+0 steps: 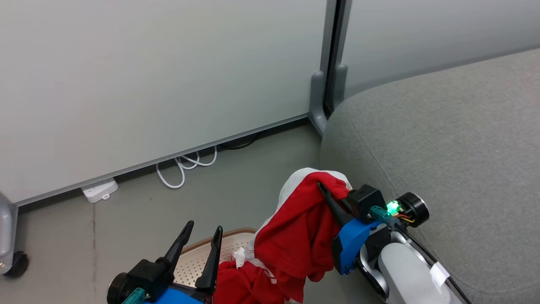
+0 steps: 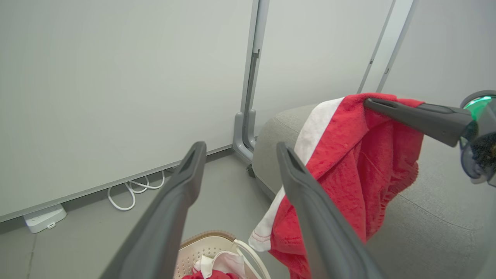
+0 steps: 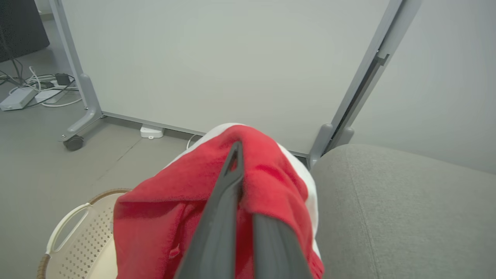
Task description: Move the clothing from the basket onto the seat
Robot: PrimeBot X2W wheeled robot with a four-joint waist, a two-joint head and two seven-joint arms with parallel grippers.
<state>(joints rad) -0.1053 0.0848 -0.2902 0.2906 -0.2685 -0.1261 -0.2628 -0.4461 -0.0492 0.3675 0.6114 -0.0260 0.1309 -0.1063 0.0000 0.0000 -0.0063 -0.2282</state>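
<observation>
The right gripper (image 1: 321, 186) has its fingers (image 3: 228, 201) clenched on a red garment (image 1: 295, 230). In the right wrist view one finger lies on top of the cloth and shows right up to its tip, while the other passes under a fold, so the fabric sits pinched between them. The garment drapes over the fingertips. Its white band curves round the far side of the tips, and the red body hangs down on the robot's left of the fingers.

The garment is in the air, just beside the rounded edge of the grey seat (image 1: 443, 147) and not lying on it. Its lower end drops towards the basket (image 1: 195, 258) on the floor (image 1: 253, 177). More red clothing (image 1: 238, 285) with white trim lies inside the basket. Whether the hanging end touches that heap cannot be told.

The left gripper (image 1: 204, 228) hovers over the basket with its fingers (image 2: 170, 201) released and spread, nothing between them, the tips pointing towards the pale partition panel (image 1: 147, 76). In the left wrist view the garment (image 2: 348, 162) hangs beyond this gripper's right-hand finger, apart from it. The right gripper's finger (image 2: 410, 114) reaches in from the side to hold the cloth's top.

A white cable (image 1: 185, 166) and a white power strip (image 1: 100, 190) lie at the foot of the panel.
</observation>
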